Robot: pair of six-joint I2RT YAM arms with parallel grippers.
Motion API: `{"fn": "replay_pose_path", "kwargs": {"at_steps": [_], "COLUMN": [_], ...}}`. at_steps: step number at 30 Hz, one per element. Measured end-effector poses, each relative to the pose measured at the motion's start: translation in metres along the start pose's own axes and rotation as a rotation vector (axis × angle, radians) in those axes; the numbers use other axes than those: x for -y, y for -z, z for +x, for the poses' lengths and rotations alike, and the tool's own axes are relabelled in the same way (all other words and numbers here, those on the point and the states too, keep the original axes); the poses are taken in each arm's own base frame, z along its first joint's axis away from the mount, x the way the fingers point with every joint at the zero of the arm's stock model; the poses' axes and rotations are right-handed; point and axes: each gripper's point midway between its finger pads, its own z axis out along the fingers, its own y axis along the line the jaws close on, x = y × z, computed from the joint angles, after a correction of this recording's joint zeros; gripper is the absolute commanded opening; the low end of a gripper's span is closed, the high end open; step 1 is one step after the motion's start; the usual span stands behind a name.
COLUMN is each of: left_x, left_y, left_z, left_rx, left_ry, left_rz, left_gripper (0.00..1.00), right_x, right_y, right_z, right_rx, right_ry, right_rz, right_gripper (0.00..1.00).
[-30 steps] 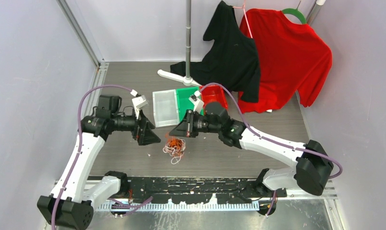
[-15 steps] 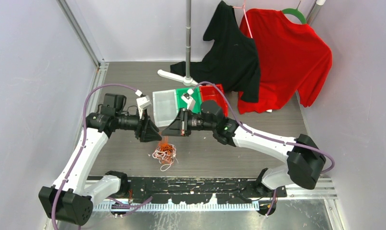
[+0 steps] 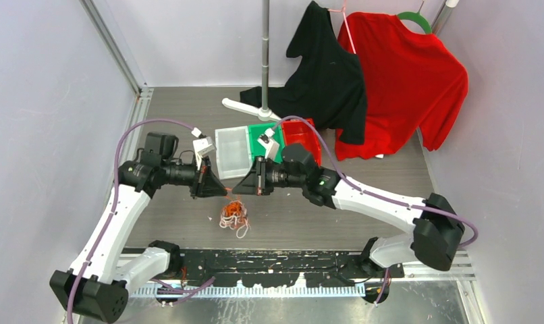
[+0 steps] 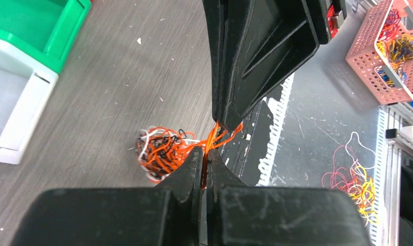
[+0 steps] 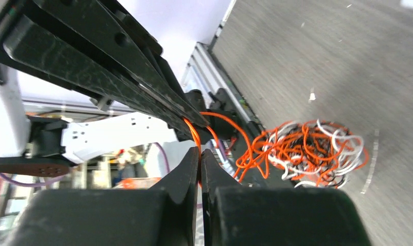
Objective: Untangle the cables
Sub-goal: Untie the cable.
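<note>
The cables point(image 3: 234, 214) are a small tangled clump of thin orange, white and black wires, hanging just above the table between the two arms. The same cables point(image 4: 161, 148) show as a ball in the left wrist view, and as cables point(image 5: 309, 151) in the right wrist view. My left gripper point(image 3: 223, 189) is shut on orange strands leading out of the clump point(image 4: 205, 154). Tip to tip with it, my right gripper point(image 3: 236, 190) is shut on orange strands too point(image 5: 200, 151). Both sets of jaws are pressed together with wire between them.
A white bin point(image 3: 232, 152), a green bin point(image 3: 256, 133) and a red bin point(image 3: 303, 135) stand behind the grippers. A stand's pole point(image 3: 265, 54) with black and red shirts point(image 3: 397, 74) rises at the back. A pink basket point(image 4: 394, 56) and loose wires point(image 4: 355, 177) lie off the table's near edge.
The left gripper went from open to shut on the orange strands. Both grippers came together tip to tip, and the clump shifted slightly left.
</note>
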Motion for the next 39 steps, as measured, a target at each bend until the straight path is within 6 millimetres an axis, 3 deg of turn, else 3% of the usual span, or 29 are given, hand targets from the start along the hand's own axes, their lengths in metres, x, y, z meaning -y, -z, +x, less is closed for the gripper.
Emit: {"fn": "replay_pose_path", "kwargs": {"at_steps": [4, 7, 12, 16, 22, 28, 39], "left_x": [0.007, 0.010, -0.001, 0.000, 0.005, 0.009, 0.033], "left_y": [0.006, 0.010, 0.017, 0.022, 0.030, 0.037, 0.053], "left_z": [-0.009, -0.014, -0.012, -0.018, -0.029, -0.037, -0.050], "left_rx": [0.022, 0.036, 0.024, 0.028, 0.055, 0.083, 0.155], "left_ry": [-0.030, -0.027, 0.017, 0.030, 0.043, 0.064, 0.059], "left_rz": [-0.027, -0.041, -0.130, -0.159, -0.191, -0.225, -0.242], "left_gripper": [0.00, 0.00, 0.00, 0.00, 0.00, 0.00, 0.00], "right_x": [-0.003, -0.004, 0.021, 0.033, 0.028, 0.010, 0.010], "right_y": [0.015, 0.026, 0.044, 0.047, 0.039, 0.019, -0.008], "right_z": [-0.005, -0.010, -0.016, -0.013, 0.003, 0.033, 0.009], "right_rx": [0.048, 0.081, 0.109, 0.102, 0.098, 0.086, 0.301], "right_ry": [0.096, 0.152, 0.219, 0.246, 0.320, 0.450, 0.542], "right_rz": [0.061, 0.094, 0.232, 0.290, 0.259, 0.189, 0.254], "right_gripper": [0.09, 0.20, 0.27, 0.62, 0.86, 0.88, 0.89]}}
